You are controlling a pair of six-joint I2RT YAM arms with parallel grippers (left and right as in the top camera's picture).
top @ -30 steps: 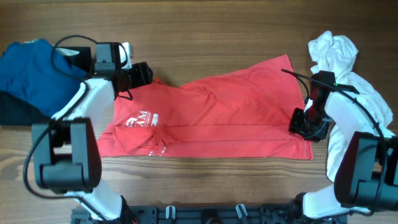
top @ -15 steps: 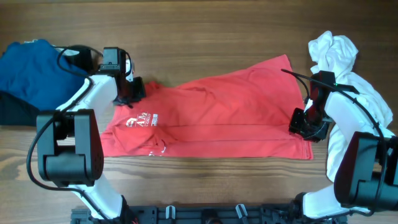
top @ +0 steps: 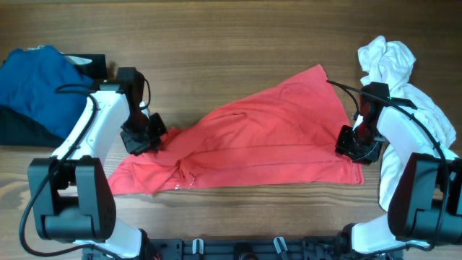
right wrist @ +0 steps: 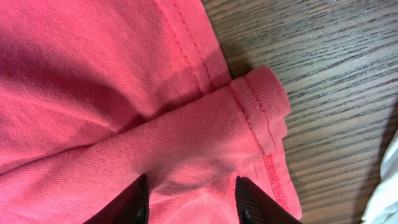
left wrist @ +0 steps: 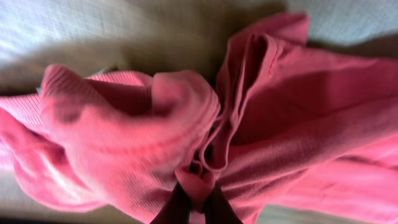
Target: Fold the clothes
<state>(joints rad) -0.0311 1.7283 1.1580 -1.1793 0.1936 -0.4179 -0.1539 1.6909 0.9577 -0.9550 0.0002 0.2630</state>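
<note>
The red T-shirt lies across the middle of the table, its left part bunched and turned over so that no lettering shows. My left gripper is shut on a fold of that bunched cloth; the left wrist view shows the dark fingertips pinching it, with the gripper at the bottom edge. My right gripper sits on the shirt's right hem corner. In the right wrist view its fingers stand either side of a raised fold of red cloth, the gripper part open and not holding it.
A crumpled white garment lies at the right edge, beside and behind my right arm. A blue garment lies at the far left over a black one. Bare wooden table runs along the back.
My left gripper shut on the shirt's upper left edge and drew it toward the front, folding the left part over and hiding the lettering. The right arm has not moved.
</note>
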